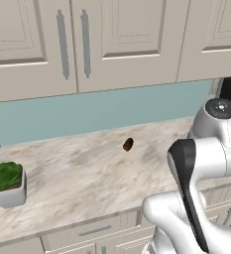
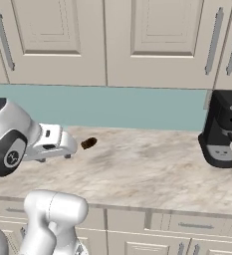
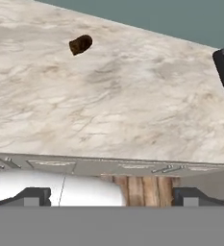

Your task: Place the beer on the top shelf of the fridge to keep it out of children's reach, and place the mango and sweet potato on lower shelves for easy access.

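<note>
The sweet potato (image 1: pixel 128 144) lies alone on the marbled table (image 1: pixel 77 173), a small dark brown lump resting toward the back, near the teal wall. In the hand view it sits at the upper left (image 3: pixel 80 44), well apart from the gripper (image 3: pixel 111 197), whose two dark fingertips (image 3: pixel 34 197) rise at the bottom of that view, spread wide with nothing between them. The gripper is back over the front edge of the table, above the drawer fronts and a strip of wooden floor, so a broad stretch of bare marble separates it from the sweet potato. In the right base view the sweet potato (image 2: pixel 88 143) lies just beside the forward end of the robot's white hand, though the hand is raised above the surface and not touching it. A black coffee machine (image 2: pixel 221 130) stands at the right end of the table against the wall, far from the sweet potato. In the left base view a small potted plant (image 1: pixel 8 184) in a white pot sits at the left end of the table. Beige panelled cupboards (image 1: pixel 112 44) hang above.
</note>
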Tool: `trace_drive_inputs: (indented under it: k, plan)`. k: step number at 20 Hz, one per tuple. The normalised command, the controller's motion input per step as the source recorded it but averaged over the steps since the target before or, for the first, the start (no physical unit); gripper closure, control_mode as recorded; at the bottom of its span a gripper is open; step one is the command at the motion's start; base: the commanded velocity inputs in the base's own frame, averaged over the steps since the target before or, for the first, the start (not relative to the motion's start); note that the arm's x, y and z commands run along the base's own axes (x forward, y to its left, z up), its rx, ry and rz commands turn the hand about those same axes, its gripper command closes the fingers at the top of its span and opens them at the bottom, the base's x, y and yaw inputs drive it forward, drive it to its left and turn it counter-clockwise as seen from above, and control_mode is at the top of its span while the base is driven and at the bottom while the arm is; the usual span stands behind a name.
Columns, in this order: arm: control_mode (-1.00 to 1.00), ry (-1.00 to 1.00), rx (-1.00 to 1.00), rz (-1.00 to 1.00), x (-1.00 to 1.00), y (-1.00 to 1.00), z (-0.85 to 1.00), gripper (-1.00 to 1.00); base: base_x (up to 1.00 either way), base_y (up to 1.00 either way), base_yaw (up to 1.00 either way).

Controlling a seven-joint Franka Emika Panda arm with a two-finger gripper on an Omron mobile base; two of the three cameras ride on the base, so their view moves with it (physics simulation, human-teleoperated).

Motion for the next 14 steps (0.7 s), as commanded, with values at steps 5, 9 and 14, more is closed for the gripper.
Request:
trace_drive_inputs:
  k: [5, 9, 14]
  plan:
    - [-1.0, -0.11, 0.13, 0.0, 0.25, 0.1, -0.35, -1.0, 0.0, 0.0, 0.0]
    - [-1.0, -0.07, 0.15, -0.04, 0.28, 0.13, -0.42, -1.0, 0.0, 0.0, 0.0]
    - [-1.0, -0.02, 0.14, -0.09, 0.31, 0.28, -0.36, -1.0, 0.0, 0.0, 0.0]
